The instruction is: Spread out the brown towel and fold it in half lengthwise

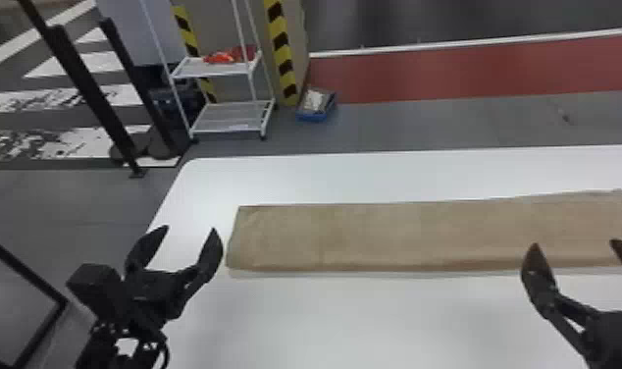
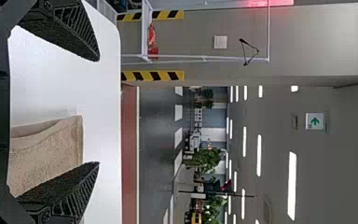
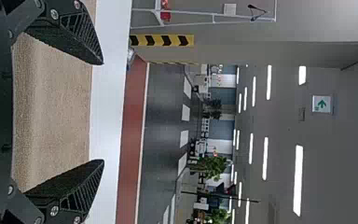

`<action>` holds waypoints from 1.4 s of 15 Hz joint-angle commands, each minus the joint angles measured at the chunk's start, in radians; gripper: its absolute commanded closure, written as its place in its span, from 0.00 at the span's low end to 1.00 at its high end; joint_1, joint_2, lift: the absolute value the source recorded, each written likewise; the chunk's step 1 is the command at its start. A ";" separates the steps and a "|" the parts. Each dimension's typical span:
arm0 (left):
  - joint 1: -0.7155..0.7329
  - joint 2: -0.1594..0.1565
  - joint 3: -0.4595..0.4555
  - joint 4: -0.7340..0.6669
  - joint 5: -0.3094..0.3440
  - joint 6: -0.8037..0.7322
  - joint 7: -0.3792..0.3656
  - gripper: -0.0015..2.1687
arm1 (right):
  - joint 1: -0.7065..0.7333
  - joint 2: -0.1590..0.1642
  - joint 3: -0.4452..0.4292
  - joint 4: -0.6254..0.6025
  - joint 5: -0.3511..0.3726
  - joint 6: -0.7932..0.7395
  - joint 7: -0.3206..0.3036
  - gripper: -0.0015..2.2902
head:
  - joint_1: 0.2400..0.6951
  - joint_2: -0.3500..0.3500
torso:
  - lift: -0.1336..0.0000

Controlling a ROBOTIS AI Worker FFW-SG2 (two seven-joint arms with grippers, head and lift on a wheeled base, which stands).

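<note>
Left gripper [image 1: 191, 229], right gripper [image 1: 573, 243]: fingers apart, empty.
I find the brown towel [image 1: 398, 236] on the desk [image 1: 324, 324], apparently folded, long axis left–right; its left end lies just right of the left gripper, the right gripper nearer its long edge.

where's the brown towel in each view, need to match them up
Head view: brown towel is a long strip from the middle to the right edge, on the white table.
Left wrist view: one end of the brown towel, partly behind one finger of the left gripper.
Right wrist view: brown towel spans the gap between the right gripper's fingers.
Shared landmark: red floor strip beyond the table.
</note>
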 commanded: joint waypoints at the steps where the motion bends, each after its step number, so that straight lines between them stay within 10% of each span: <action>1: -0.002 -0.001 -0.002 0.000 0.000 0.000 -0.002 0.04 | 0.000 0.002 0.000 0.000 0.000 0.003 0.000 0.07 | 1.00 0.81 | 0.07; 21: -0.014 -0.001 -0.015 0.013 -0.009 0.009 -0.003 0.05 | 0.000 0.002 -0.002 0.000 -0.006 0.012 0.000 0.07 | 1.00 0.80 | 0.07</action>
